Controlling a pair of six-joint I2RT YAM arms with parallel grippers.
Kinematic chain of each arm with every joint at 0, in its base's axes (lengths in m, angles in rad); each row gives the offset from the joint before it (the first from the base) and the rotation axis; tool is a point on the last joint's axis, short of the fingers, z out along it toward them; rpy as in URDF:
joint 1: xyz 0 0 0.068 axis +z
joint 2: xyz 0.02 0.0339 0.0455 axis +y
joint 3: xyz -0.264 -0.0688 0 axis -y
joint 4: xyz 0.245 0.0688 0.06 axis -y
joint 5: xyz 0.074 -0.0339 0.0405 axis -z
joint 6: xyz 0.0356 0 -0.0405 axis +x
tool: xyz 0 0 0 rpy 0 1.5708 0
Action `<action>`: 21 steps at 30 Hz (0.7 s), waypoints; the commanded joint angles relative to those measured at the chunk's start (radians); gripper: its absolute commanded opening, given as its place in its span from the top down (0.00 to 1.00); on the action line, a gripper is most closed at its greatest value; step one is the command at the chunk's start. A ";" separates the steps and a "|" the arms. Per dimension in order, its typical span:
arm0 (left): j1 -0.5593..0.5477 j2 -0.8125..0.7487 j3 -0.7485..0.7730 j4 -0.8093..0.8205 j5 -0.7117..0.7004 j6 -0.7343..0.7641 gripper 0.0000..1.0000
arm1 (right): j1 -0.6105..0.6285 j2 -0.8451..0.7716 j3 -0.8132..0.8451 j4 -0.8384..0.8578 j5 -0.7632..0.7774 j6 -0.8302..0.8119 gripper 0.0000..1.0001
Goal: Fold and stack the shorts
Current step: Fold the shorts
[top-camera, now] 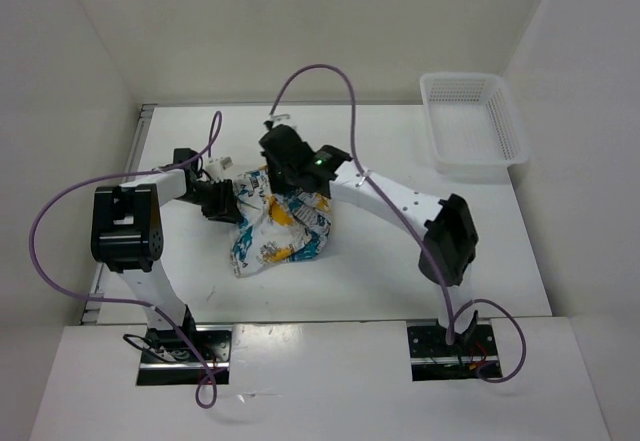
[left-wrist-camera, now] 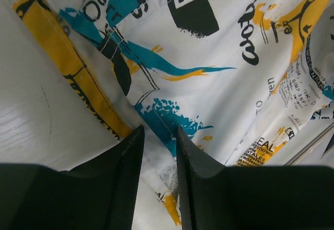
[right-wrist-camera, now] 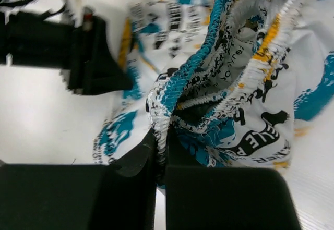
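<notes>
The shorts (top-camera: 282, 233) lie bunched in a heap mid-table, white with teal, yellow and black print. My right gripper (top-camera: 288, 189) reaches over from the right and holds part of the cloth up above the table. In the right wrist view this gripper (right-wrist-camera: 162, 138) is shut on the elastic waistband of the shorts (right-wrist-camera: 245, 99), pinched tight between both fingers. My left gripper (top-camera: 228, 204) sits at the heap's left edge. In the left wrist view its jaws (left-wrist-camera: 159, 136) stand a little apart, straddling a cloth edge of the shorts (left-wrist-camera: 219, 58), with bare table showing in the gap.
A white mesh basket (top-camera: 472, 123) stands at the back right of the table (top-camera: 400, 271). White walls close in the left, back and right sides. Purple cables arc over both arms.
</notes>
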 commanded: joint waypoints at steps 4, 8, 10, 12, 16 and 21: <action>0.005 0.025 -0.019 0.033 -0.016 0.030 0.61 | 0.122 0.168 0.207 -0.059 -0.009 -0.044 1.00; 0.014 0.025 -0.019 0.023 -0.016 0.030 0.61 | 0.165 0.238 0.302 -0.100 -0.018 -0.064 1.00; 0.023 0.025 -0.019 0.023 -0.016 0.030 0.61 | 0.175 0.269 0.326 -0.123 -0.018 -0.064 1.00; 0.032 0.016 -0.019 0.014 -0.016 0.030 0.61 | 0.176 0.281 0.338 -0.134 -0.018 -0.064 1.00; 0.065 -0.021 0.006 -0.027 0.015 0.030 0.61 | 0.176 0.291 0.329 -0.134 -0.028 -0.064 1.00; 0.100 -0.067 0.083 -0.108 0.061 0.030 0.61 | 0.176 0.300 0.316 -0.111 -0.037 -0.055 1.00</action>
